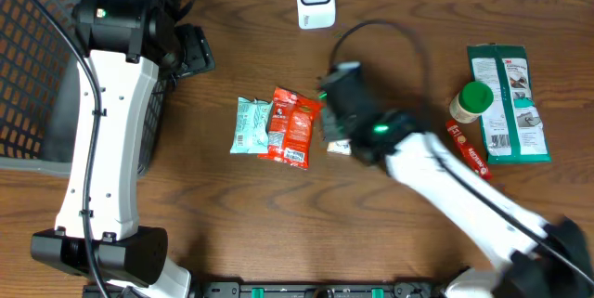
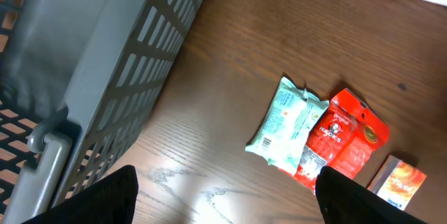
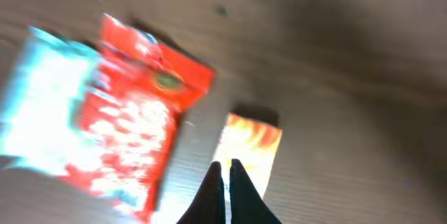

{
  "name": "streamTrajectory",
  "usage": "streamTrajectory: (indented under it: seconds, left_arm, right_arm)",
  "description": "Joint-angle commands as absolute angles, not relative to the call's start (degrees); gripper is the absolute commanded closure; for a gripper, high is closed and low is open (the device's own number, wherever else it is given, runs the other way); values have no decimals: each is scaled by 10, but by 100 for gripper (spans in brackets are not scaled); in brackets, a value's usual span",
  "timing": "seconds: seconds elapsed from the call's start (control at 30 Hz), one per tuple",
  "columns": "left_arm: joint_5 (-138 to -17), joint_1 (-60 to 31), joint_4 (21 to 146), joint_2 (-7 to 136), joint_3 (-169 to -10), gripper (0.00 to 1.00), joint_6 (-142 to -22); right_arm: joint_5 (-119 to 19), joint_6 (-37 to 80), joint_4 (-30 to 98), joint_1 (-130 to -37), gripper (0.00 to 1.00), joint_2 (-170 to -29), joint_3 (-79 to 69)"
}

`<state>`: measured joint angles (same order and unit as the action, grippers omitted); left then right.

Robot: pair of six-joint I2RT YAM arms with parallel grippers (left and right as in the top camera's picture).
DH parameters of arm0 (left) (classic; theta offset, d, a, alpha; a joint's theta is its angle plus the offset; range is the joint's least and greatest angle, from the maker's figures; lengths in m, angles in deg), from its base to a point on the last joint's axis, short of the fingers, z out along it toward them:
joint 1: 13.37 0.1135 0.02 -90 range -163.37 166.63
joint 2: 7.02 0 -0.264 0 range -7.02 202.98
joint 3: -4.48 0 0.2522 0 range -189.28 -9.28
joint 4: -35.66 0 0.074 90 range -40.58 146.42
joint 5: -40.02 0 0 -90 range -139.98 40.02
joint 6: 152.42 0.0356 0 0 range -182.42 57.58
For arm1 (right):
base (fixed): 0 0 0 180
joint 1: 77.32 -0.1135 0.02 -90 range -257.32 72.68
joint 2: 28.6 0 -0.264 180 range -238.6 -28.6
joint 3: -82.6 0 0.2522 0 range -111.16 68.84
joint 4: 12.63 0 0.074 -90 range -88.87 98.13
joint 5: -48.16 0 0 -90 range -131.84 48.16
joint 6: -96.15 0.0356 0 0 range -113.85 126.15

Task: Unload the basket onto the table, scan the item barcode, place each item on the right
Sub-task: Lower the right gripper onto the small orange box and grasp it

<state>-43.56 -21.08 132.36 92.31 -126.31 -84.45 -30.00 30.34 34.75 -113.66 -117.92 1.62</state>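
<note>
Orange box (image 3: 255, 147) lies beside red pouch (image 3: 133, 130), under the closed right end effector (image 3: 225, 162).

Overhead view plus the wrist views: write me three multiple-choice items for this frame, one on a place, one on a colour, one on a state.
1. Where does the red packet lie?
A. Right against the pale green packet
B. Inside the basket
C. On top of the scanner

2. What colour is the cap of the small bottle?
A. Red
B. White
C. Green

3. How does the right gripper stand?
A. Wide open
B. Shut, fingers together above the orange box
C. Clamped on the red packet

Answers:
1 A: the overhead view shows the two packets lying edge to edge.
2 C: the cap shows green in the overhead view.
3 B: the right wrist view shows both fingers pressed together with nothing between them.
</note>
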Motion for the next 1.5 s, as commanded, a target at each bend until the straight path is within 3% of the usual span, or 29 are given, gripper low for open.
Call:
streamTrajectory:
  seconds: [0.0,0.03,0.07,0.13,0.2,0.57,1.23,1.47]
  left_arm:
    - [-427,-211,1326,920,-1265,18,-837]
    - [-427,-211,1326,920,-1265,18,-837]
    - [-427,-211,1326,920,-1265,18,-837]
    - [-427,-211,1326,920,-1265,18,-837]
    - [-427,-211,1326,920,-1265,18,-837]
    - [-427,-211,1326,920,-1265,18,-837]
    - [-427,-211,1326,920,-1265,18,-837]
    - [-427,-211,1326,920,-1265,18,-837]
  right_arm:
    - [-471,282,375,-1068,99,-1151,-21]
    - [-486,282,393,-1051,91,-1152,-30]
    - [-488,282,402,-1042,76,-1153,-30]
    - [-486,284,420,-1047,54,-1165,-30]
    - [-472,297,428,-1066,48,-1188,-29]
    - [-200,374,402,-1196,52,-1393,-29]
    - [-165,348,387,-1205,53,-1401,-29]
    - [-88,318,432,-1198,51,-1402,-28]
